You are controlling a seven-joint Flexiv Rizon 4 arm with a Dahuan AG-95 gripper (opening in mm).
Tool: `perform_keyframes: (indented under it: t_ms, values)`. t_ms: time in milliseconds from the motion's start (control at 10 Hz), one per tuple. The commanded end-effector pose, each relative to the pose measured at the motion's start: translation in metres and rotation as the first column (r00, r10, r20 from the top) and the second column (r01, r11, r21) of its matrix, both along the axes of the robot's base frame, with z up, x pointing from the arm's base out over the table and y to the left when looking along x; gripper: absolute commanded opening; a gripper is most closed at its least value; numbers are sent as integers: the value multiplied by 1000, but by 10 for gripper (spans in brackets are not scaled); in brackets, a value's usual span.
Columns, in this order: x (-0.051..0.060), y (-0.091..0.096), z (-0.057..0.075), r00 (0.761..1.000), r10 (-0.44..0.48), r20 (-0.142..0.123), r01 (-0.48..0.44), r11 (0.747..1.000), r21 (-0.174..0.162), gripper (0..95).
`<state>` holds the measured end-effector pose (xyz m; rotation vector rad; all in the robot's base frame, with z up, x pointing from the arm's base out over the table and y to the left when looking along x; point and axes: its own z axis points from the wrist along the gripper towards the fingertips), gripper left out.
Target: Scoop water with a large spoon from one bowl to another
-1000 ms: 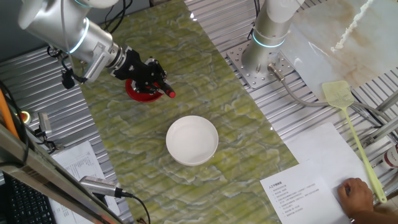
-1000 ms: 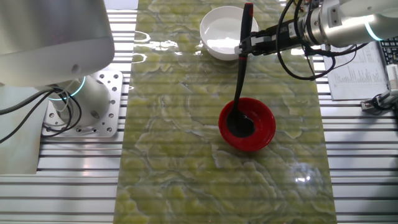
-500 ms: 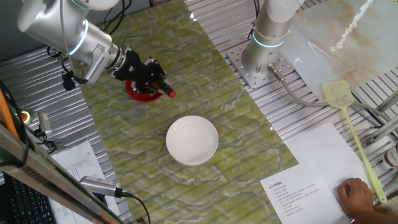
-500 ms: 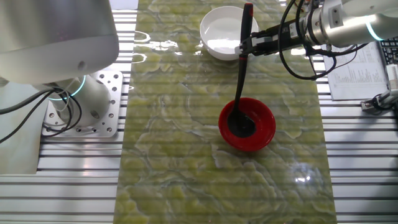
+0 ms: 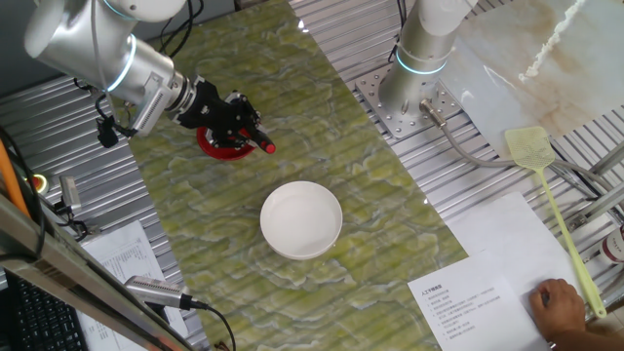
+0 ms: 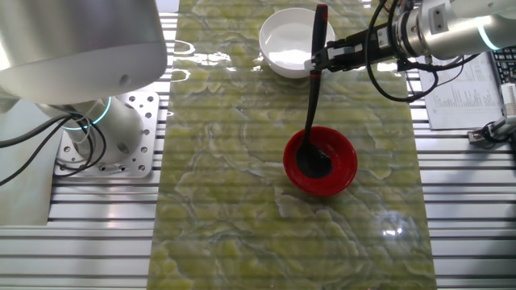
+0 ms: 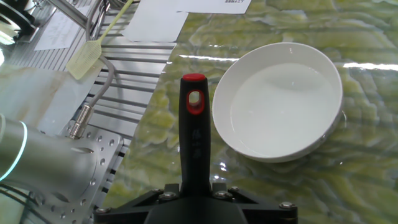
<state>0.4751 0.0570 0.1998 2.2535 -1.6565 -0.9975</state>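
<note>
My gripper [image 6: 316,61] is shut on the handle of the large black spoon [image 6: 312,89]. The spoon's round head rests inside the red bowl [image 6: 343,165], and its red-tipped handle points up towards the white bowl [image 6: 284,40]. In one fixed view the gripper [image 5: 246,134] sits over the red bowl [image 5: 211,146], hiding most of it, with the white bowl [image 5: 301,219] nearer the front. In the hand view the handle [image 7: 194,137] rises from the gripper [image 7: 194,190] beside the white bowl [image 7: 280,102]. I can make out the water in the white bowl.
A yellow-green fly swatter [image 5: 551,200] lies on the right by papers [image 5: 468,297] and a person's hand [image 5: 564,307]. A second arm's base [image 5: 419,68] stands at the back; it also shows in the other fixed view [image 6: 113,137]. Metal slats flank the green mat [image 6: 242,201].
</note>
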Motion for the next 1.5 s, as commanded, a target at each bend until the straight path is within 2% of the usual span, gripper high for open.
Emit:
perform_keyframes:
  t_ms: [100, 500, 1500]
  values:
    - [-1, 0, 0, 1000, 1, -6, -1, 1000, 0, 0]
    - [-1, 0, 0, 1000, 8, -19, -8, 1000, -8, 0]
    - [-2, -1, -1, 999, 28, -17, -28, 999, -15, 0]
